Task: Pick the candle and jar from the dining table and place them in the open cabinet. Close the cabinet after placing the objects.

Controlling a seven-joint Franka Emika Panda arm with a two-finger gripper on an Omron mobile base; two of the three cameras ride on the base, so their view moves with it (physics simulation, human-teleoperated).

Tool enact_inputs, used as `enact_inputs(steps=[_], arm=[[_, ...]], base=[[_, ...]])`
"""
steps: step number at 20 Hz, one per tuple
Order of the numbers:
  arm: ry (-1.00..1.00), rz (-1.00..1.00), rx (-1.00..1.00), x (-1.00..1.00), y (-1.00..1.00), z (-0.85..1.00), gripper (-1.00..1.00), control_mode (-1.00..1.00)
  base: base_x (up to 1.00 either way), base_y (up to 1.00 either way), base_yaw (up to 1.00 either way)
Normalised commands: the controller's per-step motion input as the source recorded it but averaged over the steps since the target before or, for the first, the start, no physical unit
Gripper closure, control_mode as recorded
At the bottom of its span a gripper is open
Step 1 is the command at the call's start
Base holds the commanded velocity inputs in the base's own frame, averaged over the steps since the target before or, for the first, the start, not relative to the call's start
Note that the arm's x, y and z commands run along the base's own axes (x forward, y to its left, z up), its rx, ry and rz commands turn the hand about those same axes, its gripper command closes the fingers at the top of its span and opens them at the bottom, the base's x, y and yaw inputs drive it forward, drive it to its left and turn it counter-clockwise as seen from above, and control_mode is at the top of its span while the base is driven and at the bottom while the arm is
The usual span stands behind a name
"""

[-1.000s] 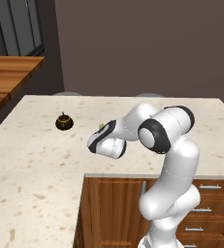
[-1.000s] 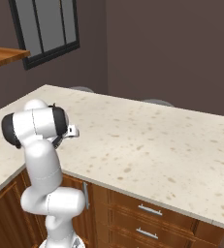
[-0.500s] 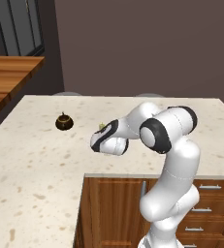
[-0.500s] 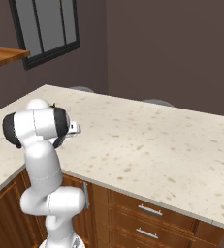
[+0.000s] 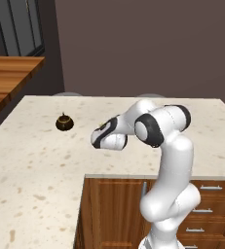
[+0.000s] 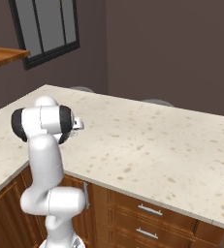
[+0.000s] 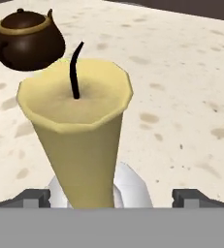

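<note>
While the arm reaches low over the dining table point(image 5: 46, 160), its gripper point(image 7: 112, 196) stands spread wide, with the candle point(image 7: 82, 131) rising upright in the gap between the two dark fingertips point(image 7: 33, 197) and neither of them touching it, so nothing is held. Seen from the hand, the candle is a pale-yellow cylinder with a curved black wick, standing on a small pale disc base on the speckled cream stone. From the left base view only a sliver of the candle point(image 5: 102, 126) peeks out just behind the white hand, near the middle of the tabletop. The jar point(image 5: 64, 122), dark brown and squat with a knobbed lid and a gold band, stands upright on the same top, apart from the candle and further to the left; in the hand view the jar point(image 7: 28, 41) sits beyond the candle at the upper left. Wooden drawers point(image 5: 206, 209) with short silver handles sit below the stone edge beside the arm. No brand, label or writing can be read on the candle, the jar or the furniture.
</note>
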Motion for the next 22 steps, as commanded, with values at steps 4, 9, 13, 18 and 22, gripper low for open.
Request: enact_inputs(steps=[4,9,13,18,22], arm=[[0.00,0.00,0.00,0.23,0.11,-0.27,-1.00,-1.00],[0.00,0.00,0.00,0.17,0.20,-0.35,-1.00,-1.00],[0.00,0.00,0.00,0.26,0.25,-0.37,1.00,-1.00],[0.00,0.00,0.00,0.27,0.18,-0.40,1.00,-1.00],[0.00,0.00,0.00,0.05,0.03,-0.39,1.00,-1.00]], base=[[0.00,0.00,0.00],[0.00,0.00,0.00],[0.00,0.00,0.00],[0.00,0.00,0.00],[0.00,0.00,0.00]])
